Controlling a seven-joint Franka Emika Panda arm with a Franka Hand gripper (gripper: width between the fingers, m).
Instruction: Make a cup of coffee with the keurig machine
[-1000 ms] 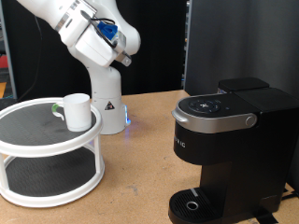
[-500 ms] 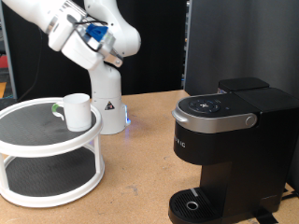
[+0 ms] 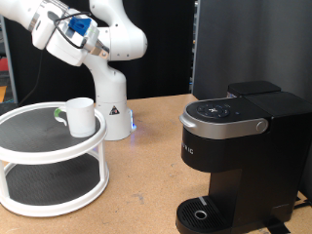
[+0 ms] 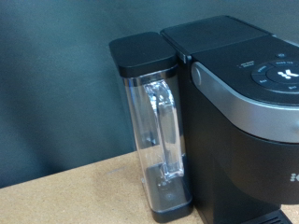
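My gripper (image 3: 51,32) hangs high at the exterior view's top left; I cannot tell if it is released or clenched. The cup (image 3: 80,116) stands upright below it on the rack (image 3: 49,156), the keurig (image 3: 239,161) well apart, right.

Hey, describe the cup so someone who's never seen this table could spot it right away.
Find the white two-tier round stand at the exterior view's left. On its dark top shelf stands the cup, a white mug with green on its handle. Nothing else shows on that shelf, and it sits far from the black keurig machine at the right.
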